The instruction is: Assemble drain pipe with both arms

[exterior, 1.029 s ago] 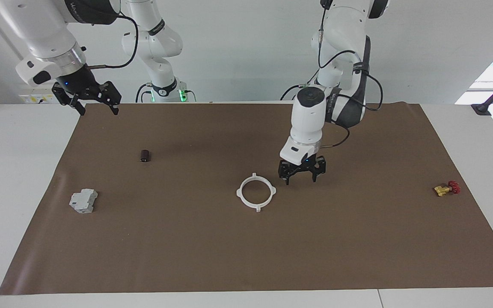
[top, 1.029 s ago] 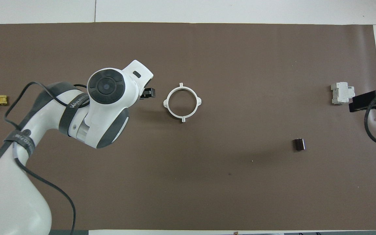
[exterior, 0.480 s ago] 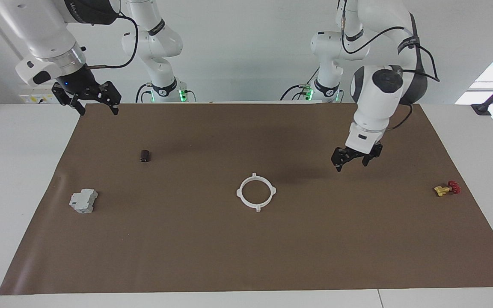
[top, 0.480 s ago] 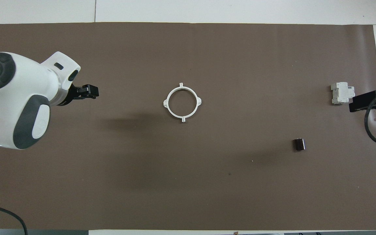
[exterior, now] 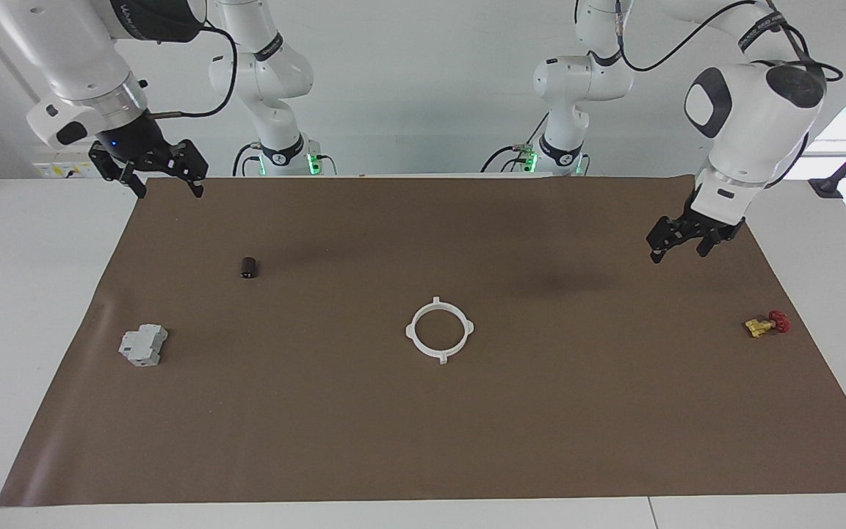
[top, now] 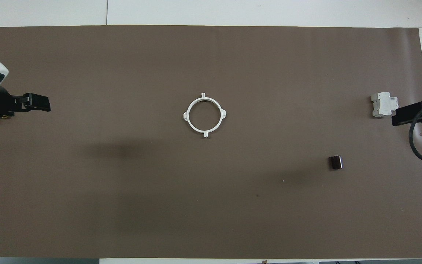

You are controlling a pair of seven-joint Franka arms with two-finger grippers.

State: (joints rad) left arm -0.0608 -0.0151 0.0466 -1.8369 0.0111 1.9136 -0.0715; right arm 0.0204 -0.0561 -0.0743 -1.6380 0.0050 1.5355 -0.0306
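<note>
The drain pipe (exterior: 442,357) lies on the brown mat (exterior: 423,441) as one joined white ring with small tabs, near the mat's middle; it also shows in the overhead view (top: 205,132). My left gripper (exterior: 678,251) is open and empty, raised over the mat's left-arm end, well away from the ring; it shows at the edge of the overhead view (top: 37,103). My right gripper (exterior: 168,188) is open and empty, raised over the mat's corner at the right-arm end, where the arm waits; its tip shows in the overhead view (top: 407,114).
A small yellow-and-red valve (exterior: 767,323) lies near the mat's left-arm end. A grey boxy block (exterior: 143,345) (top: 383,104) and a small dark cylinder (exterior: 249,267) (top: 335,162) lie toward the right-arm end.
My left gripper has swung from right beside the ring up and away to the left-arm end of the mat. The ring and the right arm have not moved.
</note>
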